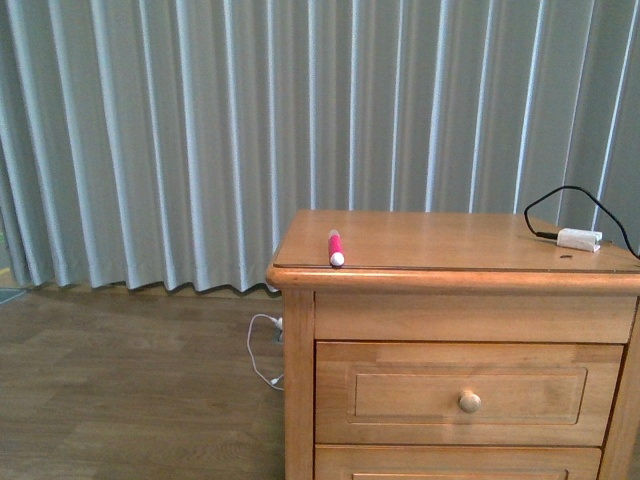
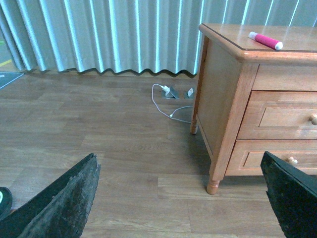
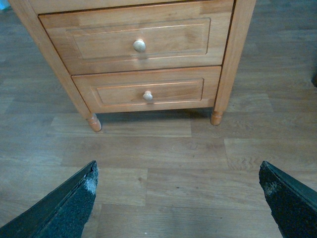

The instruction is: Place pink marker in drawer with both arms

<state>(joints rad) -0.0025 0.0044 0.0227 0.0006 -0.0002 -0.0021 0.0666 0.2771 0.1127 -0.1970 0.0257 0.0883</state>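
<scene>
The pink marker lies on top of the wooden nightstand, near its front left corner, white end toward me. It also shows in the left wrist view. The top drawer is shut, with one round knob; it also shows in the right wrist view. My left gripper is open and empty above the floor, left of the nightstand. My right gripper is open and empty above the floor, in front of the drawers. Neither arm shows in the front view.
A small white box on a black cable sits at the nightstand's back right. The lower drawer is shut. A white cable and plug lie on the wood floor by the grey curtain.
</scene>
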